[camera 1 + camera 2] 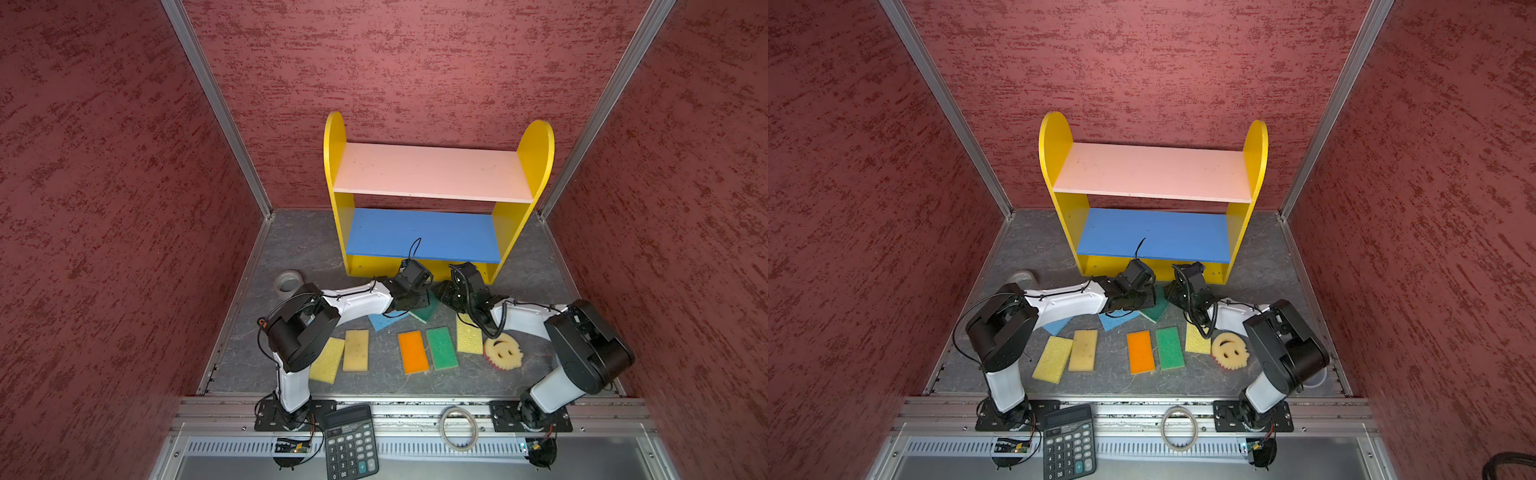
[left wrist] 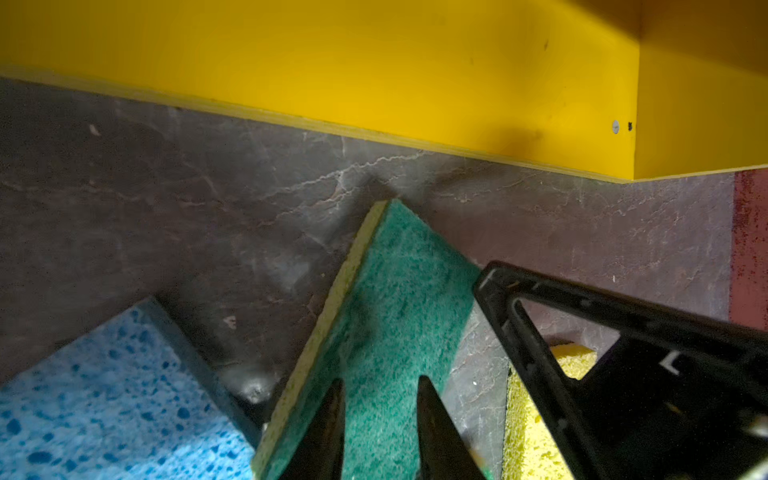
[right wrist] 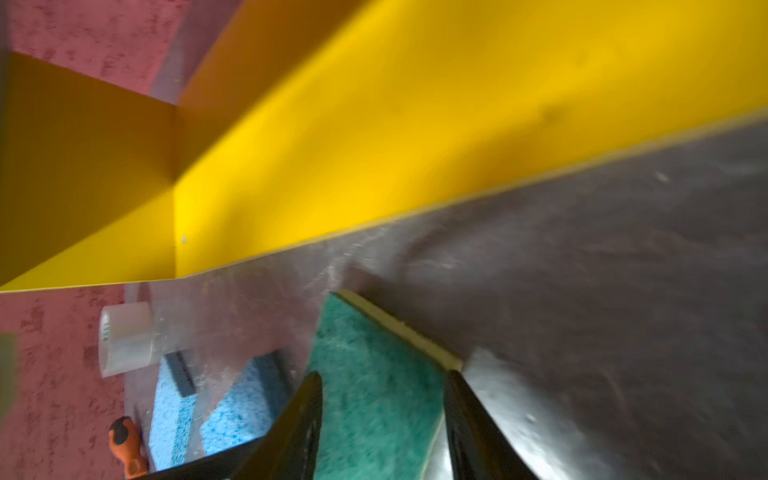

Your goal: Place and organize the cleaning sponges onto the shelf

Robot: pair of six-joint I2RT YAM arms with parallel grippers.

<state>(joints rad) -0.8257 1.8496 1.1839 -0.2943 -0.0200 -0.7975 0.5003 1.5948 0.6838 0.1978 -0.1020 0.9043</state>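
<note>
A green-topped sponge point(image 1: 428, 311) point(image 2: 395, 299) point(image 3: 365, 374) lies tilted just before the shelf point(image 1: 536, 153), whose pink, blue and yellow boards are bare. My left gripper point(image 1: 420, 301) point(image 2: 382, 415) is over its green face, fingers slightly apart; contact cannot be told. My right gripper point(image 1: 442, 291) point(image 3: 382, 395) stands open astride its width. On the floor lie a blue sponge point(image 1: 384, 321), another blue one point(image 1: 1057, 326), a yellow point(image 1: 328, 359), a tan point(image 1: 356, 350), an orange-topped point(image 1: 413, 352), a green-topped point(image 1: 441, 347), a yellow point(image 1: 468, 336) and a round smiley point(image 1: 503, 349).
A tape roll point(image 1: 289, 281) stands left of the shelf by the wall. A black calculator point(image 1: 351, 442) and a clear ring point(image 1: 458, 428) rest on the front rail. An orange-handled tool point(image 3: 124, 444) shows in the right wrist view. Red walls close in three sides.
</note>
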